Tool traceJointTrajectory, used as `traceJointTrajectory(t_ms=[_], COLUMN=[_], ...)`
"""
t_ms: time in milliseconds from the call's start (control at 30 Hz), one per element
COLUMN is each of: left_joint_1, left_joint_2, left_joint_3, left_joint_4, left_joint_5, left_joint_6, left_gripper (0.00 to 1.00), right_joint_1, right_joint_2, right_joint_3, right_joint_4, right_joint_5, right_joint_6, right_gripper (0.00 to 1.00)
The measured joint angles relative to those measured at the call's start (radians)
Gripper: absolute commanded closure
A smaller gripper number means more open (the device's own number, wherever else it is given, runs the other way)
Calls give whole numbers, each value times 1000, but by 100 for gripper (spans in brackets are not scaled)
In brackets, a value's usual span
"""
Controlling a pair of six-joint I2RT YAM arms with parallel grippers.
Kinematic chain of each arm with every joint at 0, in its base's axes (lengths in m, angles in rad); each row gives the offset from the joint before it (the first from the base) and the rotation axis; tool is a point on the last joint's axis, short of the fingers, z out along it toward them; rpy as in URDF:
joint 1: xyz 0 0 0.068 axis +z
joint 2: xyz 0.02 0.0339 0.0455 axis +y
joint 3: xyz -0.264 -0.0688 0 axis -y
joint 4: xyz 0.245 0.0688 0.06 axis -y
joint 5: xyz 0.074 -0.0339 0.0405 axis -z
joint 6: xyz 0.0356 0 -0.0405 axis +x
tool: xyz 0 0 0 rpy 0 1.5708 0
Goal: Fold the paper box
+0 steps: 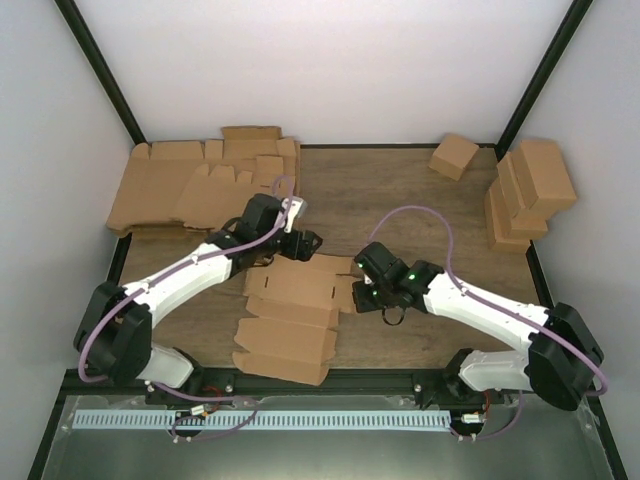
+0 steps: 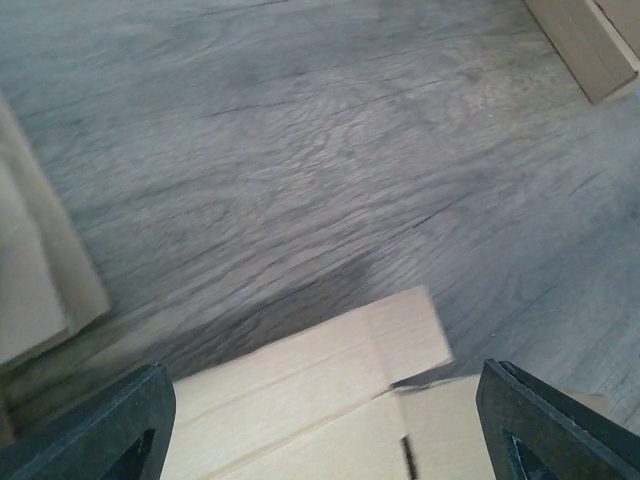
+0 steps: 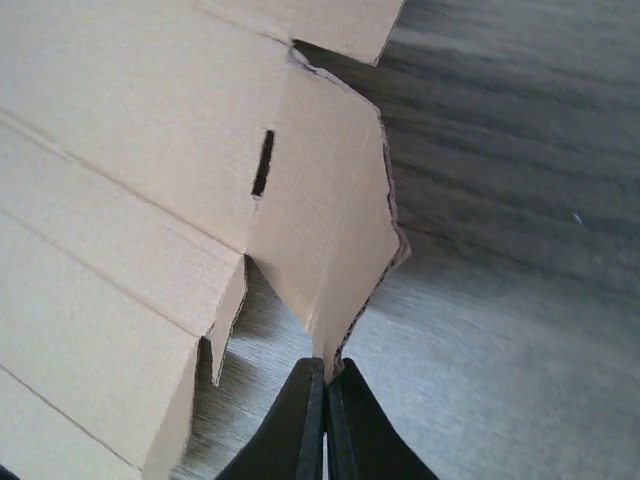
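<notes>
Brown paper box [image 1: 295, 320], flap [image 3: 330, 230] pinched by right fingers [image 3: 312, 400], left fingers [image 1: 305, 242] spread above; folded boxes [image 1: 530, 190] beyond.

flat box blank [image 1: 290, 320] lies on the table [image 1: 400, 190], spare blanks [image 1: 190, 185] behind-left, folded boxes [image 1: 525, 195] behind-right.

Wore white shells along the long links of the left arm [image 1: 190, 272] and the right arm [image 1: 495, 312], with black housings at joints and bases. Carried a lilac cable [image 1: 410, 209] looped beside each. Showed small green lights [image 1: 410, 272] near the right wrist. Ended in matte black, tapered fingers [image 3: 300, 425].
</notes>
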Motion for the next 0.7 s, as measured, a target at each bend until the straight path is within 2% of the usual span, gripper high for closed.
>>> traceJointTrajectory(t_ms=[300, 500, 700], left_joint_1=[-36, -31, -31], left_joint_2=[95, 97, 146], left_joint_3=[184, 206, 248], left_joint_4=[-166, -246, -326], left_joint_5=[-19, 34, 16], left_joint_6=[175, 313, 424], left_gripper=[7, 6, 6], right_joint_1=[-35, -35, -35], right_joint_2=[57, 64, 42], right_joint_3=[74, 130, 175], right_joint_4=[49, 33, -39], right_joint_5=[-106, -43, 11], right_joint_6=[-347, -523, -612], right_gripper=[99, 99, 99])
